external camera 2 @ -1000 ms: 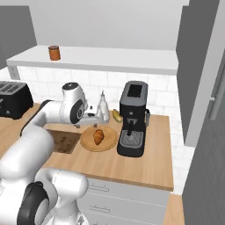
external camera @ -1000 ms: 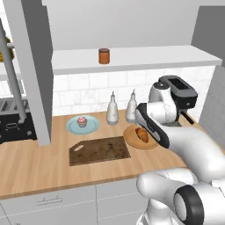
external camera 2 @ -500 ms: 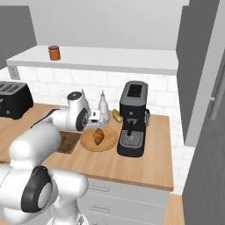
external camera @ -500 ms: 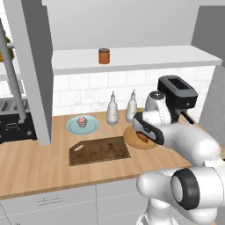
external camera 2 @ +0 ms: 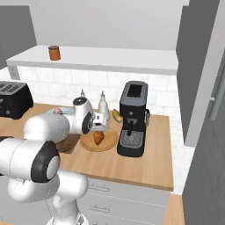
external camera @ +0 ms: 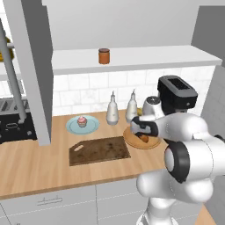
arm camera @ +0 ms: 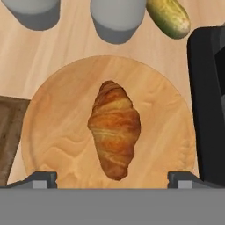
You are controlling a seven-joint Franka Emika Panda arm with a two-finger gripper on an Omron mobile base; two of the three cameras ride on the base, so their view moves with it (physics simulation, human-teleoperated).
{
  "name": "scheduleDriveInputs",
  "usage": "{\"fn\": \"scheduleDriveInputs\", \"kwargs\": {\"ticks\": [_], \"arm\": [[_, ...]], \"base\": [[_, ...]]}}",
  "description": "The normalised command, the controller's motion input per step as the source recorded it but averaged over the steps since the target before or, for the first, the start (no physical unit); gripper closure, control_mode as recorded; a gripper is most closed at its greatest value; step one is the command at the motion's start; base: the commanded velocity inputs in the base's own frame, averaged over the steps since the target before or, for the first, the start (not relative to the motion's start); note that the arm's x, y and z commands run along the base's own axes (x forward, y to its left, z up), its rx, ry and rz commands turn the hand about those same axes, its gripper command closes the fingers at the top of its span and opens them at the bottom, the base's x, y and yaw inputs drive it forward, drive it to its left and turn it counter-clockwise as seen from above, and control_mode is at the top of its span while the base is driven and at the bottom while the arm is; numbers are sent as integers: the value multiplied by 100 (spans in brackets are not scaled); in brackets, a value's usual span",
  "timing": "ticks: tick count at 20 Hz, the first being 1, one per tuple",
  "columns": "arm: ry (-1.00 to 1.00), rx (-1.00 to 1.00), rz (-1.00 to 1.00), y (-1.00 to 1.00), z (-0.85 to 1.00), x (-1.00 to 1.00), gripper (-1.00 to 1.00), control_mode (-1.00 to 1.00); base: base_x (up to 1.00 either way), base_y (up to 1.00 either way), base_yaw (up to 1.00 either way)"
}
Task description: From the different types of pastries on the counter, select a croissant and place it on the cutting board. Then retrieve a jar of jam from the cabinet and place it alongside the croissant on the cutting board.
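Hovering over the croissant (arm camera: 114, 129), which lies on the round plate (arm camera: 52, 132) beside the board (external camera: 99, 150), the gripper (arm camera: 112, 179) is held spread wide. A slip could be caused if the tapered ends are pinched instead of the thick middle.

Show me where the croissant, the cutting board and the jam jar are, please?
croissant (arm camera: 114, 129), hand view, middle of its crust.
cutting board (external camera: 99, 150), left base view, centre of its bare top.
jar of jam (external camera 2: 54, 53), right base view, its side.
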Motion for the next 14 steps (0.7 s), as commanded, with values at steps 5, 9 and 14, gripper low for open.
{"fn": "scheduleDriveInputs", "kwargs": {"ticks": [5,9,14], "arm": [[0,0,0,-5,-28,23,-100,-100],[0,0,0,0,-20,12,-100,-100],[0,0,0,0,-22,15,-100,-100]], "base": [[0,0,0],[0,0,0],[0,0,0]]}}
